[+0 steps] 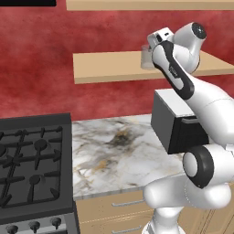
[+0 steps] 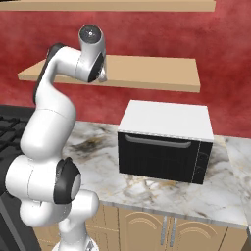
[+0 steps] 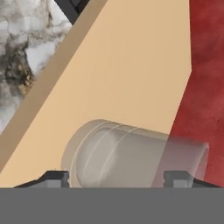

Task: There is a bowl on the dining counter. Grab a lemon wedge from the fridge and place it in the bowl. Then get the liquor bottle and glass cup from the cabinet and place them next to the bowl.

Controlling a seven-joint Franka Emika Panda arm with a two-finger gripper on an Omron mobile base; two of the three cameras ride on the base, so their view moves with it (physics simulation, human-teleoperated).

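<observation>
The glass cup (image 3: 131, 153), a short clear tumbler, stands on the light-wood cabinet shelf (image 3: 131, 65) close to the red wall. In the left base view the glass cup (image 1: 147, 57) sits on the cabinet shelf (image 1: 109, 66) right beside my raised hand. My gripper (image 3: 117, 177) straddles the cup, one dark fingertip (image 3: 57, 177) on each side, tight against its walls. I cannot tell whether they press on the glass. From the right, my arm covers the cup on the shelf (image 2: 147, 71). The bowl, dining counter, lemon wedge, fridge and liquor bottle are out of view.
A black-fronted, white-topped oven box (image 2: 164, 147) stands on the marble wall counter (image 1: 114, 151) below the shelf. A black gas stove (image 1: 32, 164) lies to the left. A second shelf board (image 2: 112, 5) runs above. Wood drawers and doors front the counter.
</observation>
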